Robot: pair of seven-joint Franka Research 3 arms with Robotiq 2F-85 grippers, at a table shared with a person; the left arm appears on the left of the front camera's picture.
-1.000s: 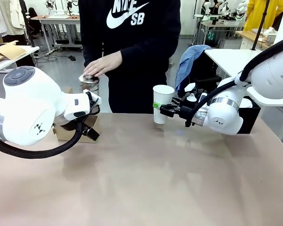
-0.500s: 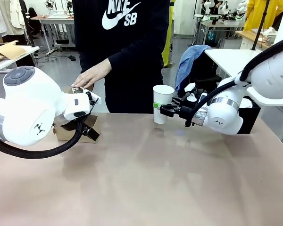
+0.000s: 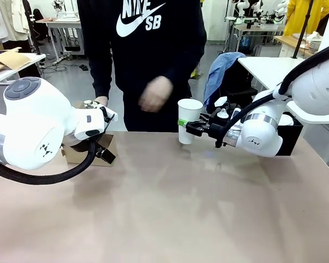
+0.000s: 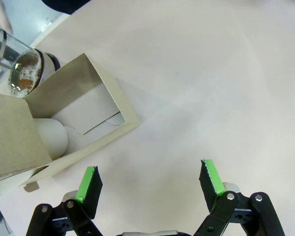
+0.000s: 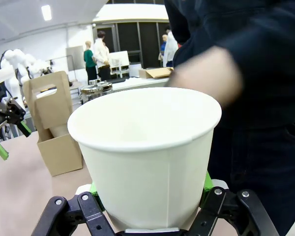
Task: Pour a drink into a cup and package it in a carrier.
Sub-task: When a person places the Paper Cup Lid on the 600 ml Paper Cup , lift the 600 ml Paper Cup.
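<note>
While no drink shows inside the cup, step in hand: presenting the cup point(image 3: 189, 112) for the pour. I judge that pouring has not begun and that packaging comes after it.
Right claw: the right claw point(image 3: 186, 127) is clamped round the cup's lower wall and holds it upright, at about 1 o'clock from the table's middle. The cup's base is clear of the table.
Cup: tall, white, no lid, its mouth facing up. The inside looks clean as far as the right wrist view shows.
Left claw: the left claw point(image 4: 150, 179) has its fingers spread wide with nothing between them, above bare table.
Carrier: the carrier point(image 4: 83, 78) is brown cardboard, at 10 o'clock of the left claw and partly hidden by the left arm in the front view. A pale rounded shape sits in one compartment, too unclear to name.
Carafe: the carafe point(image 4: 10, 59) is clear glass, just beyond the carrier, with the brown drink point(image 4: 25, 78) low in it.
Person: at 12 o'clock. One hand is down by the carafe's top, and the other hand point(image 3: 155, 93) is blurred, in mid-air.
Next move: it likely calls for the carafe tipped over the cup's mouth while the right claw keeps the cup level. The cup then has to cross toward 9 o'clock into a free compartment.
Surface: the table point(image 3: 181, 208) is plain, matte and light brown.
Room: a workshop with other tables. A blue cloth point(image 3: 222, 68) lies at 1 o'clock and a black box point(image 3: 293, 134) at 3 o'clock.
</note>
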